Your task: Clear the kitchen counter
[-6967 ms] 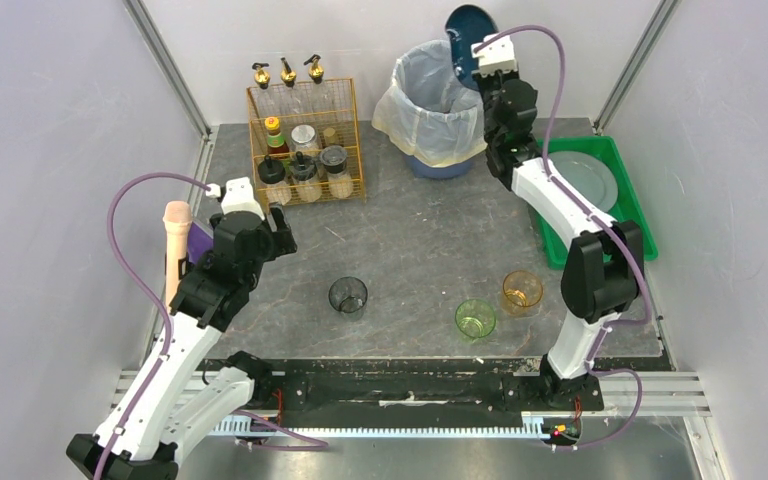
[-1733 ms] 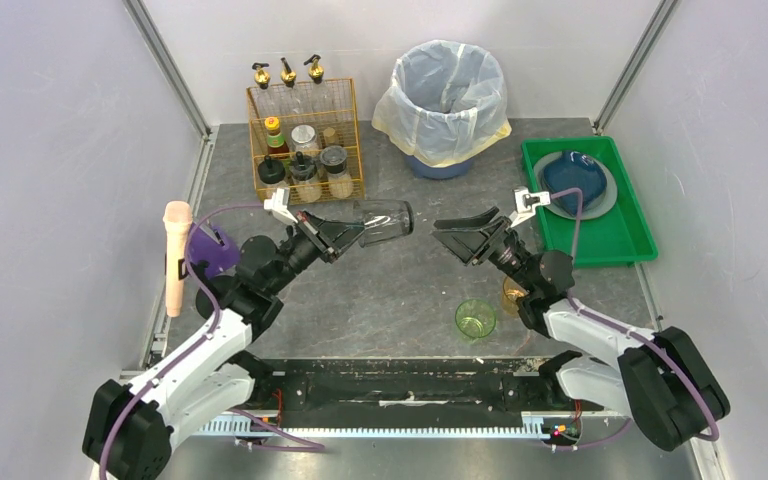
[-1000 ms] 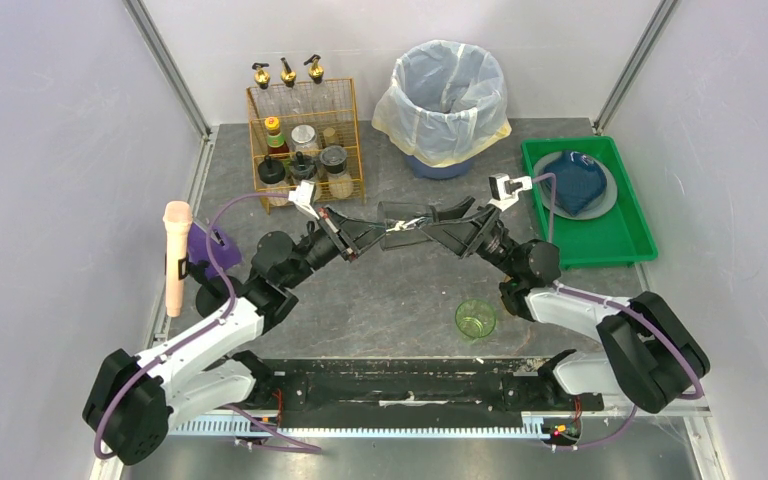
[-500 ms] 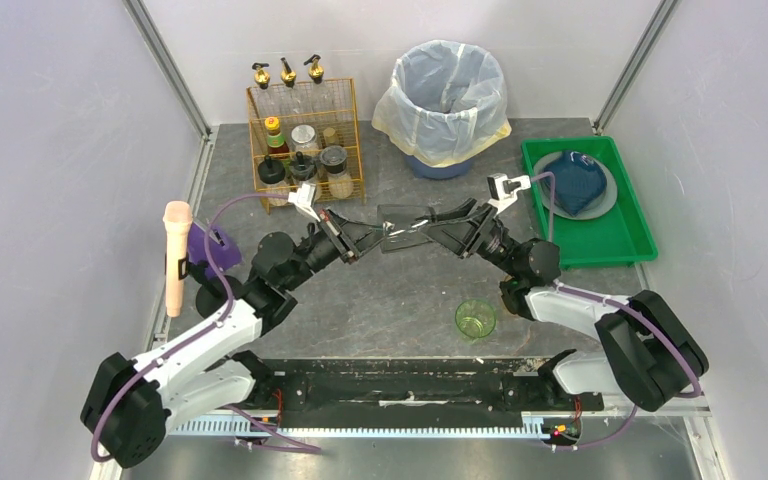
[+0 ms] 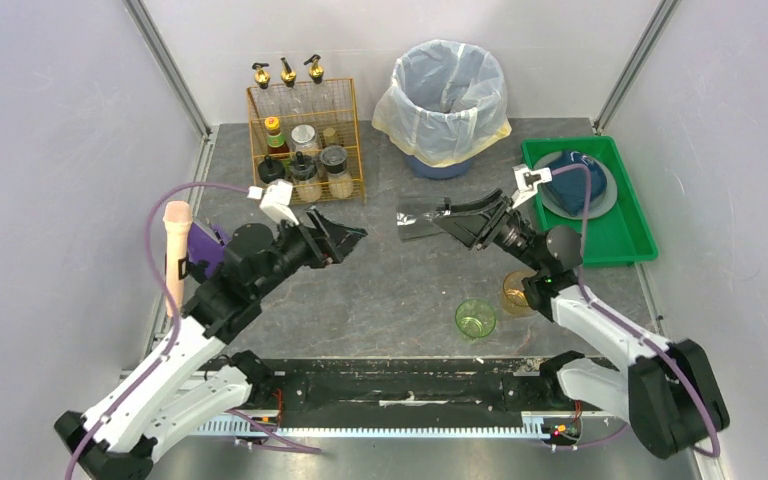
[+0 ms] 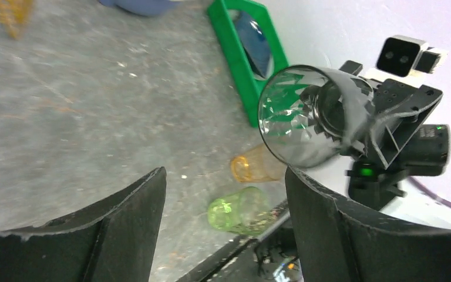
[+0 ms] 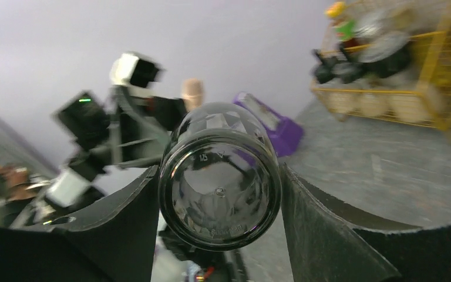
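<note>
R tool [image 5: 445, 216] clamped on clear faceted glass tumbler [image 5: 413, 222], held sideways in air above mid dark grey marbled worktop [image 5: 400, 285]. L tool [image 5: 345, 238] jaws apart, empty. Tumbler prob. light, stiff, slippery, breakable: grip its base end, gently.

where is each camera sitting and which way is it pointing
top external: above and behind the bases, looking down on the kitchen counter; both arms show.
left wrist: faces right toward the glass and green tray; own open jaws below.
right wrist: faces left toward the wire rack; own jaws flank the glass.
shared: all three show the glass.
</note>
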`<state>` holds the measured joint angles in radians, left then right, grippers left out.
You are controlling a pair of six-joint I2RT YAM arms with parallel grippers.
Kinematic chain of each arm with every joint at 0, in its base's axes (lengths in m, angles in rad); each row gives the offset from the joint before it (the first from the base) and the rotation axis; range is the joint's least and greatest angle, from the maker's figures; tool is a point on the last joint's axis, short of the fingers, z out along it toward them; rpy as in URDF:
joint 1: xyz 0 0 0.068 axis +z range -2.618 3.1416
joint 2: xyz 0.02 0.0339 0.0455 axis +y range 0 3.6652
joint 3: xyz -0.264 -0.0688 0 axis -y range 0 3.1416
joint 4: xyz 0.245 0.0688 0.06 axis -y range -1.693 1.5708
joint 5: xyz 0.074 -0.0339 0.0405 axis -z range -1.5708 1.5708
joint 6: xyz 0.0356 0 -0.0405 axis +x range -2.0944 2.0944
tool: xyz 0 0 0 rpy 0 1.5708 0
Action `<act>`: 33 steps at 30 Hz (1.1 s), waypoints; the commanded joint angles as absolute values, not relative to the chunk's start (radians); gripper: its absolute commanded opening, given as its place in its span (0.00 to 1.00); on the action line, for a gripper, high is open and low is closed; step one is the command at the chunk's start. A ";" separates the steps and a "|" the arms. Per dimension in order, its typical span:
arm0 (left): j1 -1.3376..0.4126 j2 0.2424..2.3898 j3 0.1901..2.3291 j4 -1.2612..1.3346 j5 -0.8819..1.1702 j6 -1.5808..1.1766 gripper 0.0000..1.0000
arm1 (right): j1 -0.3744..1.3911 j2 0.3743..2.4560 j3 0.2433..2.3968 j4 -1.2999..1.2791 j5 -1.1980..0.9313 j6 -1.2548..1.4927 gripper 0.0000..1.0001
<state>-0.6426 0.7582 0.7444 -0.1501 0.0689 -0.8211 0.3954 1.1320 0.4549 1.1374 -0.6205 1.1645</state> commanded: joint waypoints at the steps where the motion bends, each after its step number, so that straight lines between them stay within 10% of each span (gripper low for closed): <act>1: -0.640 0.681 0.886 -0.517 -0.125 -0.553 0.80 | 0.338 1.004 0.609 0.486 -0.527 0.750 0.09; 9: -0.640 0.546 0.893 -0.649 -0.338 -0.391 0.86 | 0.229 0.976 0.835 -0.117 -0.142 0.442 0.03; 23: -0.638 0.403 0.760 -0.653 -0.472 -0.315 0.86 | 0.071 1.129 1.027 -0.306 0.615 0.352 0.00; 33: -0.626 0.338 0.731 -0.640 -0.484 -0.313 0.86 | -0.213 1.346 1.078 -0.222 0.563 0.424 0.00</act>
